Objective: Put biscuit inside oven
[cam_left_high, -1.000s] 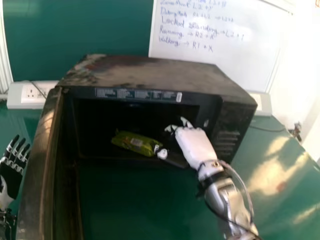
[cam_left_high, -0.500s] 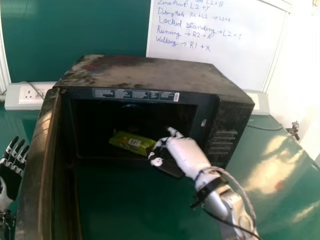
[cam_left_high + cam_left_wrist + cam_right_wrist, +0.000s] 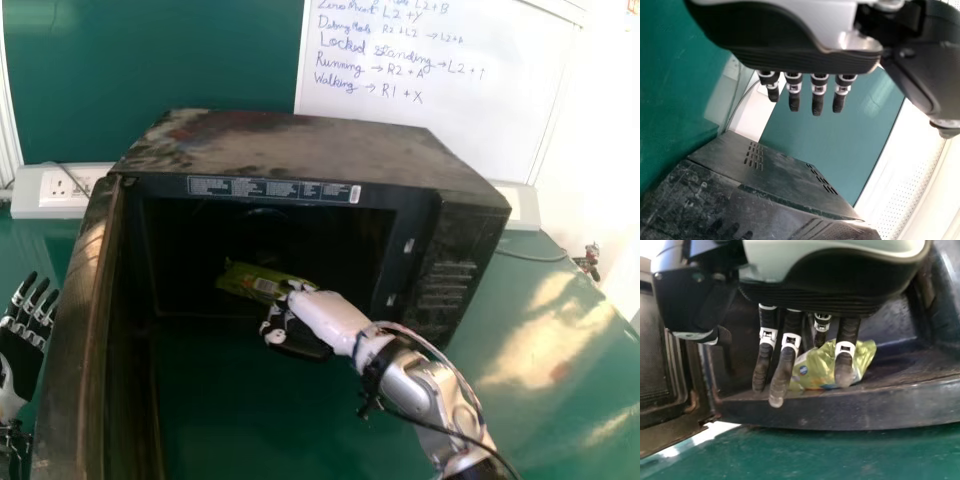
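Observation:
My right hand [image 3: 315, 318] is at the oven's mouth, over the near right end of the green biscuit packet [image 3: 250, 280], which lies just inside the black oven [image 3: 300, 150]. In the right wrist view the fingers of my right hand [image 3: 782, 360] hang fairly straight in front of the packet [image 3: 817, 367]; whether they touch it I cannot tell. My left hand [image 3: 22, 345] is at the far left, outside the open door, its fingers extended; the left wrist view also shows the left hand [image 3: 790, 55] with straight fingers, near the oven's outer casing [image 3: 765, 175].
The oven door [image 3: 75, 350] stands open on the left, between my left hand and the cavity. The oven rests on a green table [image 3: 540, 340]. Behind it are a whiteboard [image 3: 440, 80] and a socket box [image 3: 50, 190] at the left.
My right hand has moved left and a little toward the robot, from the cavity's right side to the packet's near end. The packet has barely shifted. My left hand has stayed still.

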Robot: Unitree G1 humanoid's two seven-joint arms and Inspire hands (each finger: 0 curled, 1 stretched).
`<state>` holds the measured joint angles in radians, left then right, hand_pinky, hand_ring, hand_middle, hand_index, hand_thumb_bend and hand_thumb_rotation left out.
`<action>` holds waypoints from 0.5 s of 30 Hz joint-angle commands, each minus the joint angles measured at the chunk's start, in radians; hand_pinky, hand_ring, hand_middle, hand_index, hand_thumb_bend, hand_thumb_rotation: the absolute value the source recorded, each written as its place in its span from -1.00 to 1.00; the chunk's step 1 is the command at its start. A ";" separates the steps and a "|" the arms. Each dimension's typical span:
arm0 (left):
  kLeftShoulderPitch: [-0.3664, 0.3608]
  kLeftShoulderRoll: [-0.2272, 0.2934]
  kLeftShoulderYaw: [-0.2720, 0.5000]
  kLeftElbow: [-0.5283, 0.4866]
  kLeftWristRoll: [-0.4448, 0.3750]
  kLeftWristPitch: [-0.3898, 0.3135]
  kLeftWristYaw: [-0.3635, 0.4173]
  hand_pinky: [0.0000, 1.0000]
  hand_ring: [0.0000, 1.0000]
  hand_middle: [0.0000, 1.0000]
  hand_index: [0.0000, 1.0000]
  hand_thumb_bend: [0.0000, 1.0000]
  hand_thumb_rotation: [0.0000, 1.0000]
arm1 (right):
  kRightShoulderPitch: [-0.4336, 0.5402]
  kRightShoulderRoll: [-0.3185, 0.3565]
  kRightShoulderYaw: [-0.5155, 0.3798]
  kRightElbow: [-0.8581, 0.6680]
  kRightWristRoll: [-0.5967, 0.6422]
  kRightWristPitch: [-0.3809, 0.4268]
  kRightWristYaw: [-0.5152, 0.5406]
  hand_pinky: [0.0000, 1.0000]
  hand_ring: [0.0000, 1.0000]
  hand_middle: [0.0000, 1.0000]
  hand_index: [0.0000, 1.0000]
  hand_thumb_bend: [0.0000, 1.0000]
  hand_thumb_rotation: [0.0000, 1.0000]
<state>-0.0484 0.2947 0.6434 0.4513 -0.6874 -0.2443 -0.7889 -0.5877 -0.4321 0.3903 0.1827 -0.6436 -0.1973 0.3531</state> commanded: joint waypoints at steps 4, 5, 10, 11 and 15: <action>0.033 -0.049 -0.014 0.024 -0.007 0.007 0.006 -1.00 0.35 0.49 0.81 -1.00 -1.00 | -0.060 0.039 0.032 0.103 -0.004 -0.002 0.008 -0.71 -0.56 -0.39 -0.04 0.04 -0.68; 0.033 -0.050 -0.014 0.024 -0.009 0.008 0.004 -1.00 0.35 0.49 0.81 -1.00 -1.00 | -0.069 0.043 0.034 0.121 -0.006 -0.004 0.004 -0.68 -0.53 -0.35 -0.04 0.04 -0.68; 0.040 -0.056 -0.015 0.008 -0.003 0.010 0.015 -1.00 0.33 0.48 0.81 -0.99 -1.00 | -0.134 0.080 0.050 0.243 -0.039 0.029 -0.049 -0.59 -0.41 -0.20 -0.02 0.04 -0.68; 0.042 -0.056 -0.016 0.006 -0.001 0.011 0.018 -1.00 0.34 0.49 0.81 -0.98 -1.00 | -0.142 0.082 0.053 0.257 -0.048 0.032 -0.059 -0.48 -0.28 -0.08 0.14 0.29 -0.48; 0.040 -0.055 -0.014 0.009 -0.007 0.014 0.013 -1.00 0.34 0.49 0.81 -0.97 -1.00 | -0.178 0.083 0.078 0.300 -0.105 0.066 -0.091 -0.20 0.03 0.17 0.33 0.48 -0.26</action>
<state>-0.0430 0.2846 0.6431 0.4277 -0.6877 -0.2376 -0.7785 -0.7534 -0.3510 0.4510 0.4521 -0.7239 -0.1597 0.2587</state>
